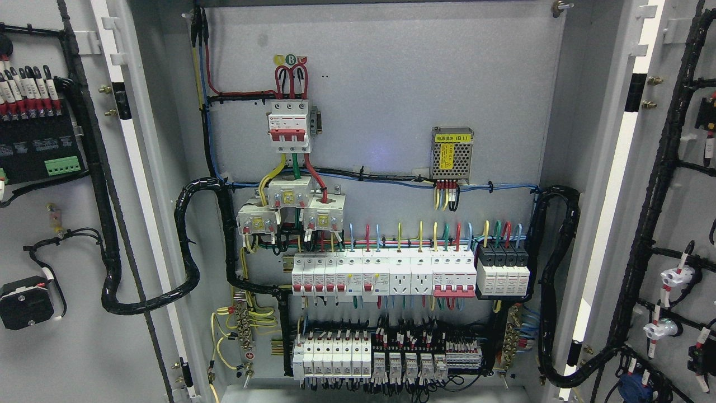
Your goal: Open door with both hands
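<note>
Neither robot hand appears in the head view, so their grip cannot be told. The grey metal left door [67, 224] and grey metal right door [671, 224] of the electrical cabinet stand swung wide, inner faces and black cable looms showing. Between them the grey backplate [391, 84] bares its red-toggled main breaker [290, 126] and white breaker rows [383, 274]; the opening looks complete.
</note>
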Robot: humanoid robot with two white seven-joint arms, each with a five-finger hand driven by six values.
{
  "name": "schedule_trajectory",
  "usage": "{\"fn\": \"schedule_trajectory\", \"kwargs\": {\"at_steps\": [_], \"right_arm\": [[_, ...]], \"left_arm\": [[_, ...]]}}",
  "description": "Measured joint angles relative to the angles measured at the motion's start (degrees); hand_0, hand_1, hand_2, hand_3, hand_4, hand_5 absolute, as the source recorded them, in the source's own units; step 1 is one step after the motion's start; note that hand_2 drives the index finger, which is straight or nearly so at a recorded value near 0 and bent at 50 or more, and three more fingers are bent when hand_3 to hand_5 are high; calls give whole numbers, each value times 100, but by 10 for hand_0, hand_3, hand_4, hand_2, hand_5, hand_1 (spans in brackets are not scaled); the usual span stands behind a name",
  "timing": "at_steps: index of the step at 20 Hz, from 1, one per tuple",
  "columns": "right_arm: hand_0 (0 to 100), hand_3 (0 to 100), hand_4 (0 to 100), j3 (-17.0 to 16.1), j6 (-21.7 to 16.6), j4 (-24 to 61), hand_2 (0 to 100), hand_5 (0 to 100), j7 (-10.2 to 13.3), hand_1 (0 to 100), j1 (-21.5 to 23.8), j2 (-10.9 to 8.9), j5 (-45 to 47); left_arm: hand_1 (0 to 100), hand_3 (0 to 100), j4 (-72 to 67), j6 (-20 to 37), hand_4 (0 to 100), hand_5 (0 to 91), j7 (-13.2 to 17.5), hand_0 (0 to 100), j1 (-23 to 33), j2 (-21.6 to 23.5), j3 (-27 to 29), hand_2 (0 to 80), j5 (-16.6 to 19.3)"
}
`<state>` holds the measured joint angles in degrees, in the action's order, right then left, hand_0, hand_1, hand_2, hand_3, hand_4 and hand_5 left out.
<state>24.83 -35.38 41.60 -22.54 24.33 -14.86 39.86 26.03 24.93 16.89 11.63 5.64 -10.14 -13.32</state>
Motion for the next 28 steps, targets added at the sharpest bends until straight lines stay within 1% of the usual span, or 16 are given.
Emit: {"fn": "schedule_trajectory", "kwargs": {"at_steps": [2, 5, 7, 9, 11, 12, 16, 18, 21, 24, 27, 28], "right_arm": [[0, 0, 0, -82, 287, -334, 0, 0, 200, 0, -151, 124, -1], [0, 0, 0, -185, 870, -769, 0, 0, 600, 0, -353, 275, -11], [0, 0, 0, -238, 1226, -1013, 0, 0, 795, 0, -449, 361, -20], [0, 0, 0, -276, 1519, -1207, 0, 0, 952, 0, -533, 426, -35], [0, 0, 0, -306, 1858, -1400, 0, 0, 1192, 0, -630, 484, -123], [0, 0, 0, -325, 2007, -1500, 0, 0, 1352, 0, -682, 515, -217], [0, 0, 0, -386, 2373, -1848, 0, 0, 1965, 0, -932, 613, -555], [0, 0, 0, -409, 2546, -2037, 0, 0, 2216, 0, -1106, 675, -708], [0, 0, 0, -437, 2783, -2286, 0, 0, 2413, 0, -1311, 757, -1009], [0, 0, 0, -460, 3104, -2482, 0, 0, 2530, 0, -1451, 818, -1283], [0, 0, 0, -472, 3336, -2647, 0, 0, 2829, 0, -1552, 864, -1469], [0, 0, 0, -474, 3367, -2702, 0, 0, 2885, 0, -1578, 876, -1511]], "left_arm": [[0, 0, -261, -526, 42, 0, -20, 0, -126, -91, 39, 0, 34], [0, 0, -617, -1008, 42, 0, -37, 0, -312, -202, 103, 0, 79], [0, 0, -873, -1333, 42, 0, -54, 0, -451, -262, 170, 0, 191], [0, 0, -1145, -1522, 42, 0, -78, 0, -584, -313, 271, 0, 363], [0, 0, -1383, -1670, 42, 0, -93, 0, -747, -355, 393, 0, 513], [0, 0, -1491, -1754, 42, 0, -95, 0, -815, -374, 449, 0, 568], [0, 0, -1837, -2292, 42, 0, -106, 0, -991, -432, 623, 0, 715], [0, 0, -1964, -2408, 42, 0, -173, 0, -1043, -455, 689, 0, 758], [0, 0, -2114, -2484, 42, 0, -308, 0, -1093, -480, 765, 0, 825], [0, 0, -2228, -2512, 42, 0, -366, 0, -1121, -500, 823, 0, 888], [0, 0, -2319, -2530, 42, 0, -383, 0, -1058, -515, 868, 0, 929], [0, 0, -2342, -2530, 42, 0, -388, 0, -1038, -520, 882, 0, 939]]}}
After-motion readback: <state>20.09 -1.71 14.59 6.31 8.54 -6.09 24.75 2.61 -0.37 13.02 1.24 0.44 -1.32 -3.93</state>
